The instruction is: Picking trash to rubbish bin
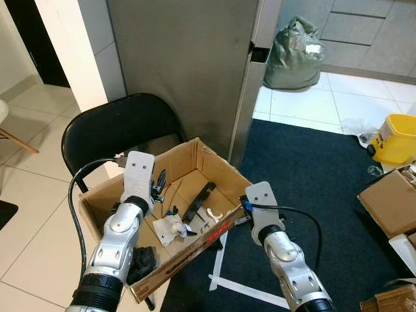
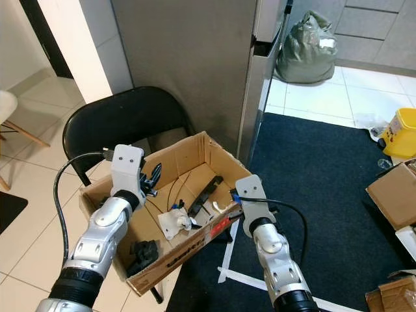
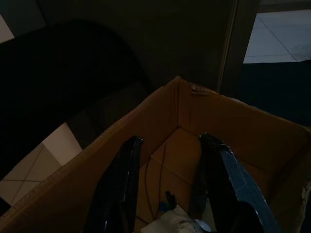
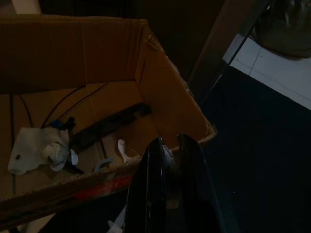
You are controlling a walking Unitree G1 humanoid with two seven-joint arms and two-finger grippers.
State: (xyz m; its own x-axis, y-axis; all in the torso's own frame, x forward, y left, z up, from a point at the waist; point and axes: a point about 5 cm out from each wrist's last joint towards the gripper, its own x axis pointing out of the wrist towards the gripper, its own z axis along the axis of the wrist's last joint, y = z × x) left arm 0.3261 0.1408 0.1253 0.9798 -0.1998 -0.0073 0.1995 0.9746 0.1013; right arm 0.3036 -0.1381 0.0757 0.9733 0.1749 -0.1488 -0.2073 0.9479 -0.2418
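An open cardboard box (image 1: 195, 159) sits on the seat of a black folding chair (image 1: 110, 127), in front of a tall grey metal cabinet (image 1: 188, 58). The left gripper (image 3: 167, 145) hangs above the box's left half, its two black fingers (image 3: 121, 184) spread well apart over the box floor. The right gripper (image 4: 170, 145) is at the box's near right wall, right at the rim; its fingers (image 4: 150, 184) are nearly together, and something small and pale seems caught between them, though the dark wrist view leaves that unclear.

Inside the box lie a crumpled white tissue (image 1: 170, 227) near the middle, a long black bar (image 1: 198, 201) just right of it, a white plastic spoon (image 1: 213, 213) close to the near right wall, a thin black cable (image 4: 63, 109) along the floor, and a dark lump (image 1: 143, 260) in the near left corner. A red printed strip (image 1: 218, 229) runs along the outside of the near wall.

Right of the box, on the dark carpet (image 1: 312, 175), stands a yellow bucket (image 1: 396, 138); beyond the carpet, on white tiles, sits a green rubbish bag (image 1: 296, 55).
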